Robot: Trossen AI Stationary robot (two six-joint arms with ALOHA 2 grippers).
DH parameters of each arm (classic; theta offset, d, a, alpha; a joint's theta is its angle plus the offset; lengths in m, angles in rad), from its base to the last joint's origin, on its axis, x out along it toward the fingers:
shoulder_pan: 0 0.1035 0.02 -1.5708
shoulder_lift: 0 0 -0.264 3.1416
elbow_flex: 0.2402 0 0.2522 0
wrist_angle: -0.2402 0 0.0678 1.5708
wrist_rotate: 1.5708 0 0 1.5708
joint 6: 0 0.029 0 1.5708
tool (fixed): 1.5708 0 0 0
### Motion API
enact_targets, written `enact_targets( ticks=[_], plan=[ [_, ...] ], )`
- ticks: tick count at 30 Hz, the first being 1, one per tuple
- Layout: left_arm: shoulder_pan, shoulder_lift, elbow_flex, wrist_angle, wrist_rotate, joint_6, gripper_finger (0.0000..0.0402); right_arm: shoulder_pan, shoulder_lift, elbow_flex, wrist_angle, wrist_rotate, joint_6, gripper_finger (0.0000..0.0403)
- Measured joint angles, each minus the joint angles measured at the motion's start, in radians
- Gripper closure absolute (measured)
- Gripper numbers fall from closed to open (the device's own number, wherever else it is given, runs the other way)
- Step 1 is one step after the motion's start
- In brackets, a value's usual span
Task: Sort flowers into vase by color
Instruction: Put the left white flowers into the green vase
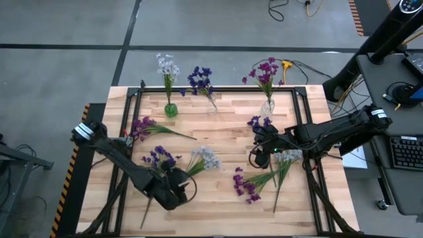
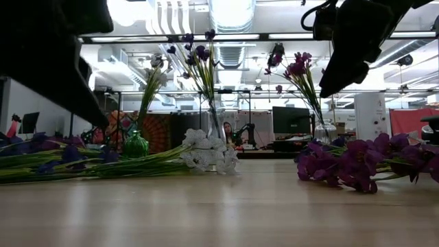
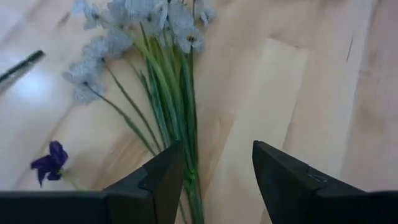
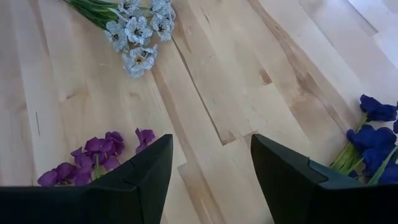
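Three vases stand at the table's far edge: a green one (image 1: 170,110) holding whitish sprigs, a clear one (image 1: 211,106) with dark blue sprigs, and a clear one (image 1: 267,107) with magenta sprigs. Loose sprigs lie flat on the table. On the left are magenta (image 1: 142,124), dark blue (image 1: 160,158) and whitish (image 1: 205,158) bunches. On the right are dark blue (image 1: 258,122), whitish (image 1: 287,157) and magenta (image 1: 246,184) bunches. My left gripper (image 3: 217,180) is open over the green stems (image 3: 185,155) of the left whitish bunch. My right gripper (image 4: 211,180) is open above bare wood, between the magenta blossoms (image 4: 99,155) and the dark blue ones (image 4: 373,137).
A black frame runs around the wooden tabletop (image 1: 218,218). Bare wood lies in the middle between the two arms and along the near edge. In the low view the whitish blossoms (image 2: 206,154) and magenta blossoms (image 2: 343,165) lie low on the table.
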Motion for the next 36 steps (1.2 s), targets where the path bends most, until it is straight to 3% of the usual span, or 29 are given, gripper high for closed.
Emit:
enact_targets(
  ticks=[4, 8, 36],
  plan=[
    [0.003, -0.016, -0.118, 0.158, 0.003, 0.035, 0.0229, 0.0, 0.0, 0.0, 0.0, 0.004, -0.003, 0.0193],
    [0.011, -0.006, -0.177, 0.206, -0.011, 0.041, 0.0229, 0.0, 0.0, 0.0, 0.001, 0.018, -0.004, 0.0193],
    [0.019, 0.011, -0.265, 0.328, -0.042, -0.009, 0.0229, 0.0, 0.0, 0.0, 0.016, 0.019, -0.03, 0.0193]
  ],
)
